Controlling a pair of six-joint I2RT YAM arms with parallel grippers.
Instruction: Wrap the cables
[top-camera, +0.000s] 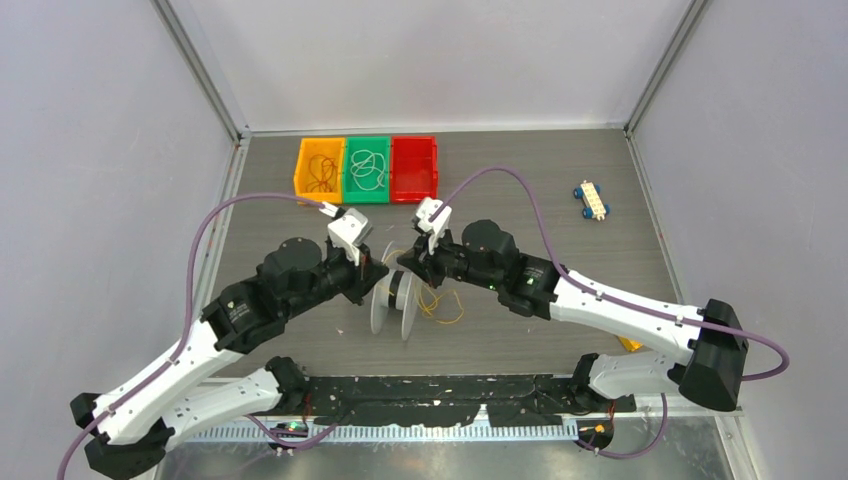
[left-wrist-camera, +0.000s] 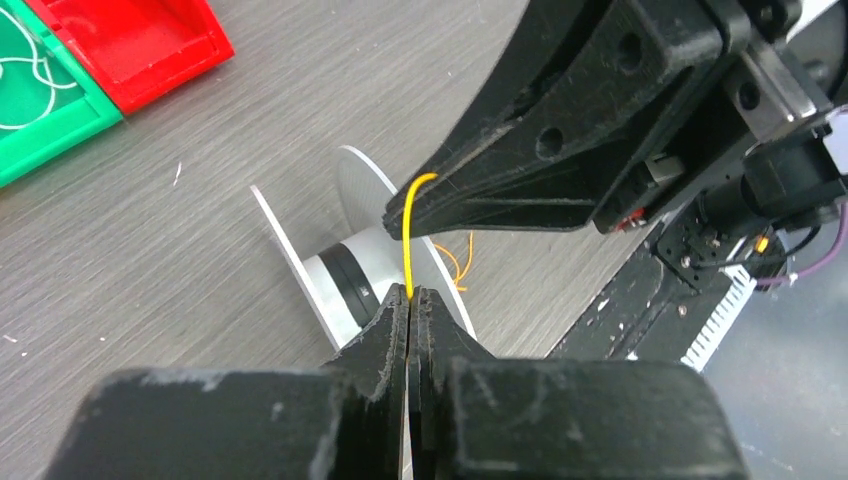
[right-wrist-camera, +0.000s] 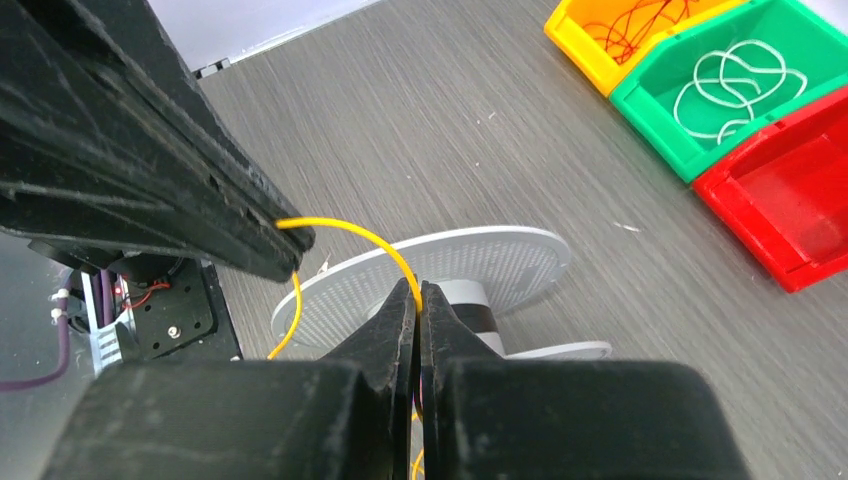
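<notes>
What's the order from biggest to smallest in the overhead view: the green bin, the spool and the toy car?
1. Green bin and spool: they look about alike, and the spool is nearer the camera, so no ranking between them.
2. Toy car: clearly smallest.

- My left arm (top-camera: 180, 360) and right arm (top-camera: 620, 305) wore white shells on the long links and matte black housings at the joints.
- A thick purple cable (top-camera: 200, 250) ran along each arm.
- My left gripper (left-wrist-camera: 410, 298) had black wedge fingers, scuffed grey at the edges.
- My right gripper (right-wrist-camera: 418, 292) looked alike, with round holes in its finger sides.
- A white camera block (top-camera: 348, 228) capped each wrist.
</notes>
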